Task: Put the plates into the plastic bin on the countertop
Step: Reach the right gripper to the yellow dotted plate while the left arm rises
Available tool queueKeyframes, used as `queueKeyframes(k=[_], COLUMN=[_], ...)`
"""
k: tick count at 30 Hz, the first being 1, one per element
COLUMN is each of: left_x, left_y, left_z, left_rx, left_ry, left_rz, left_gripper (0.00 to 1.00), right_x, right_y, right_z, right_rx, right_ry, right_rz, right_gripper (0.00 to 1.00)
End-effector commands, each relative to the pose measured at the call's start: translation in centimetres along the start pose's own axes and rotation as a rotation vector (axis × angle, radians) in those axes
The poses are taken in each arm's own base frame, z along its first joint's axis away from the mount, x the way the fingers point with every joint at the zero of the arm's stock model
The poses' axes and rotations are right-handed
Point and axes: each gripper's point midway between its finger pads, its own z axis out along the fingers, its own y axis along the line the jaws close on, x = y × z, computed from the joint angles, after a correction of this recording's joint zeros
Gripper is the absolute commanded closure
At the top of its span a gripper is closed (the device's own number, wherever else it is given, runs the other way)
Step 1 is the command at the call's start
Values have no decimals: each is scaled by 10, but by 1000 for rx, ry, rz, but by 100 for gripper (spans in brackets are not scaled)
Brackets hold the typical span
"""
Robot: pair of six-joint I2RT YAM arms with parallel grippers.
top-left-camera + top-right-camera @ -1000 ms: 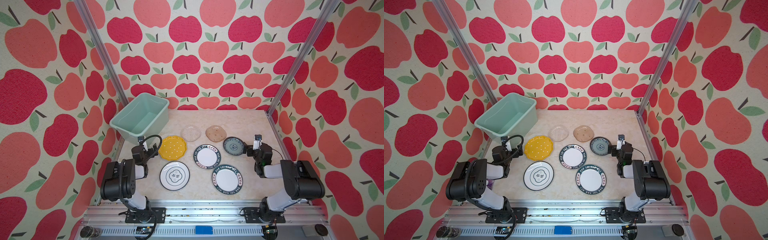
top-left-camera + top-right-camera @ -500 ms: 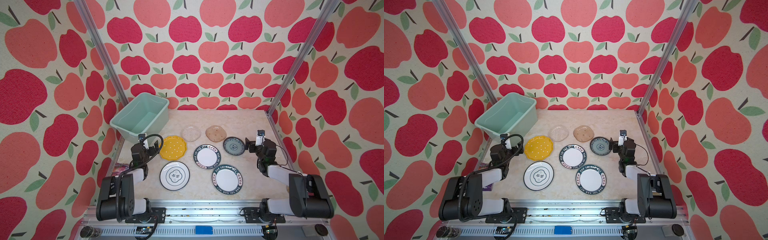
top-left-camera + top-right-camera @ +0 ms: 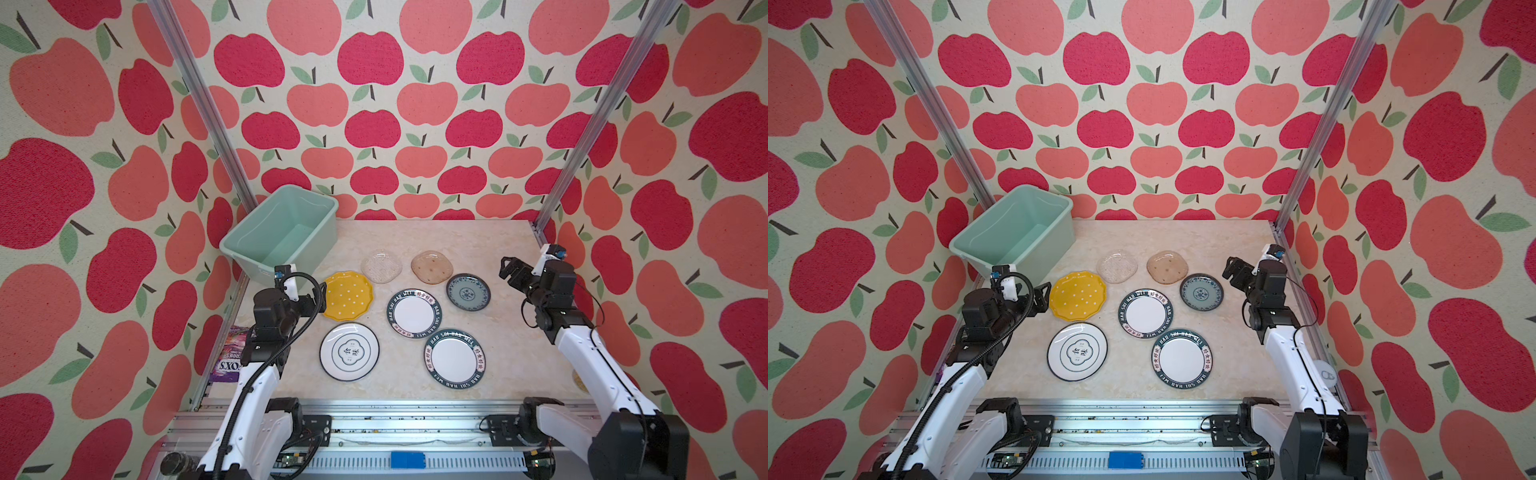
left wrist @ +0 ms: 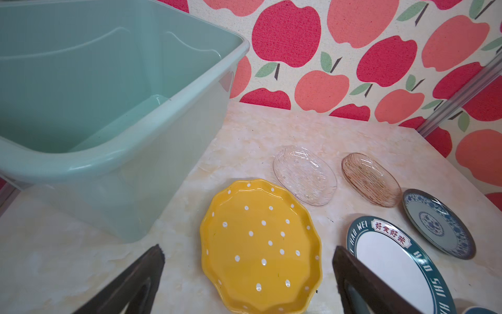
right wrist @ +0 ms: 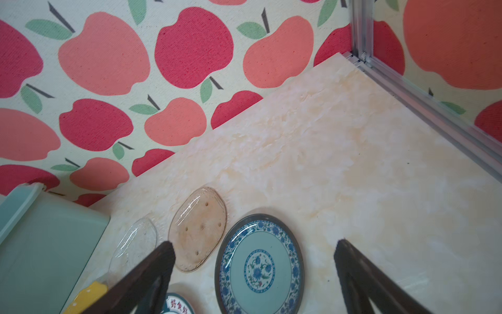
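Note:
Several plates lie flat on the countertop (image 3: 498, 332): yellow dotted (image 3: 347, 296), clear glass (image 3: 381, 266), amber glass (image 3: 432, 267), grey-blue patterned (image 3: 468, 291), two white with lettered rims (image 3: 414, 312) (image 3: 454, 358), and one white with an emblem (image 3: 349, 352). The mint plastic bin (image 3: 232, 245) stands at the back left with nothing in it. My left gripper (image 3: 309, 301) (image 4: 248, 255) hangs open just left of the yellow plate (image 4: 260, 244). My right gripper (image 3: 510, 268) (image 5: 254, 244) is open above the counter, right of the grey-blue plate (image 5: 259, 266). Neither touches a plate.
Aluminium rails (image 3: 395, 415) frame the counter, and apple-patterned walls close in on three sides. A purple packet (image 3: 232, 353) lies inside the left rail. A small white round object (image 3: 1327, 374) sits inside the right rail. Bare counter stretches along the back right.
Both arms have unfolded from a tucked pose and carried their grippers up above the counter. The plates and the bin have not moved.

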Motion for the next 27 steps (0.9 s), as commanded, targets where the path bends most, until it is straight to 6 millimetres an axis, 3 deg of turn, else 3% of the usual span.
queueKeyframes(k=[1,7,11,16,20,23,27], left_x=[7,-27,-54,-79,-89,-90,-89], left_y=[-14,-19,-17,-3,23,40,54], left_z=[-23,-58,-71,-71,-67,-65,-64], left_rx=[19,-29,-75,-160,-263,-320,-387], left_ry=[81,49,48,100,138,168,208], left_rz=[-23,2,2,-64,-172,-247,-253], left_gripper=[1,0,3,4,5,5,6], right_x=[2,13,38,74,101,126,162], right_y=[26,100,155,218,261,288,310], right_z=[-25,-45,-47,-47,-41,-34,-24], right_rx=[28,-38,-114,-164,-206,-235,-266], right_ry=[61,127,236,379,452,516,626], right_rz=[-16,-114,-219,-371,-417,-434,-397], right_gripper=[5,7,9,10,10,10,11])
